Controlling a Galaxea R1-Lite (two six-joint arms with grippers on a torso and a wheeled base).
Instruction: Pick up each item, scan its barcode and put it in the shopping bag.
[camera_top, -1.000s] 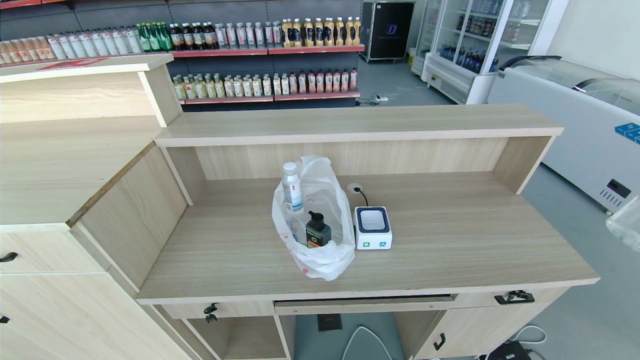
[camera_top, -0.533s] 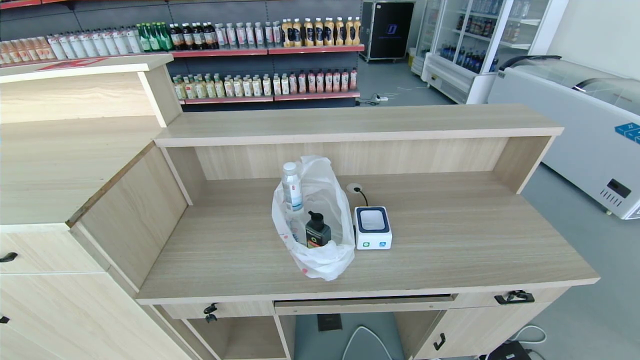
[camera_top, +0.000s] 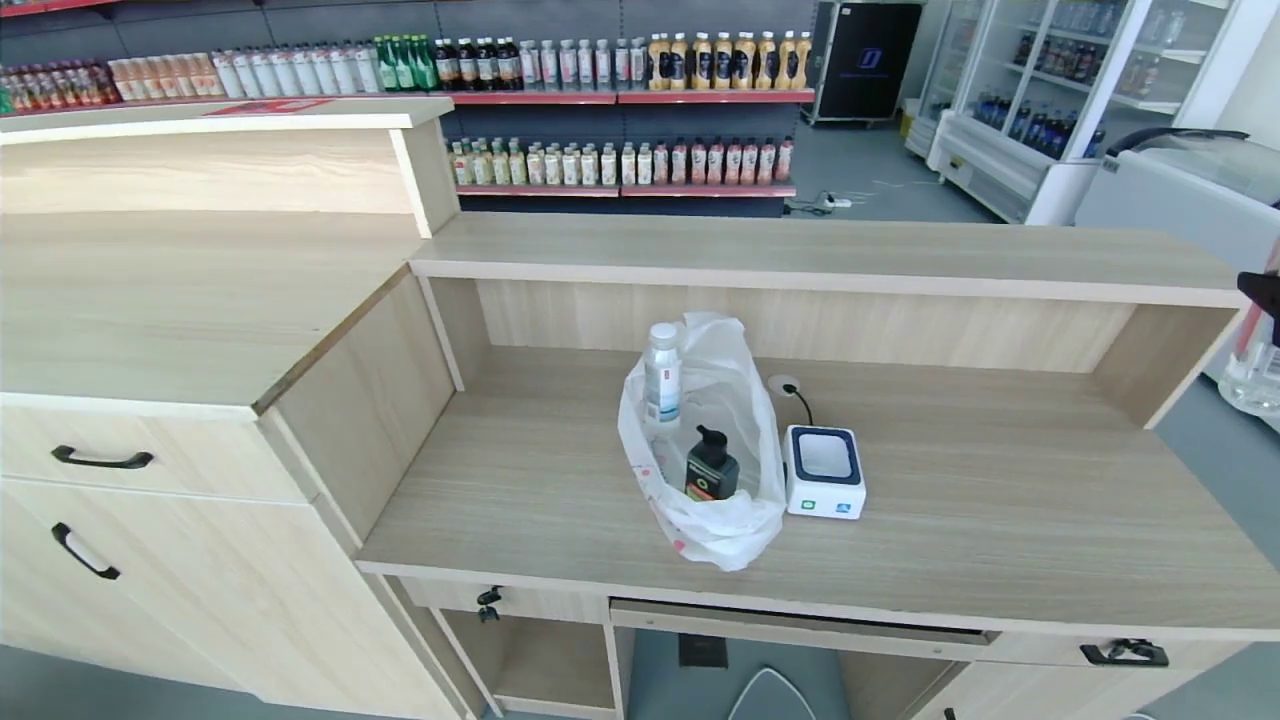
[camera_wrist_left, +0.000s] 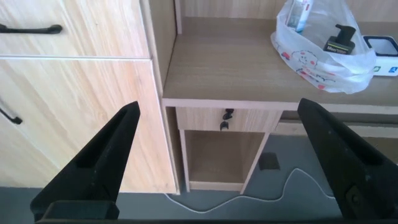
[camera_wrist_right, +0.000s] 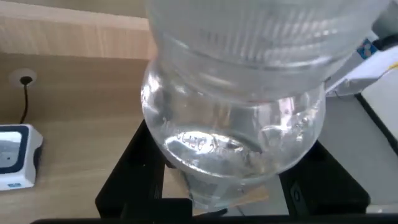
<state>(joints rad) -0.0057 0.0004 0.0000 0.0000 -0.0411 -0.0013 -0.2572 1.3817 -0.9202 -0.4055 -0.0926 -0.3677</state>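
A white plastic shopping bag (camera_top: 715, 520) stands open mid-counter, with a clear water bottle (camera_top: 662, 375) and a black pump bottle (camera_top: 711, 468) upright inside. The white barcode scanner (camera_top: 824, 470) sits just right of the bag. My right gripper (camera_top: 1262, 300) hangs at the counter's far right end, shut on a clear plastic bottle (camera_wrist_right: 233, 118), with the scanner (camera_wrist_right: 15, 155) off to one side. My left gripper (camera_wrist_left: 217, 106) is open and holds nothing, high in front of the counter's left end, with the bag (camera_wrist_left: 320, 53) farther off.
A raised wooden shelf (camera_top: 800, 255) runs behind the counter, and a taller cabinet (camera_top: 180, 300) with drawers stands to the left. A cable runs from the scanner to a hole (camera_top: 783, 384). Drink shelves and fridges line the room behind.
The head camera has moved, so the whole counter now sits farther right in the picture. The held clear bottle shows higher at the right edge than one second ago.
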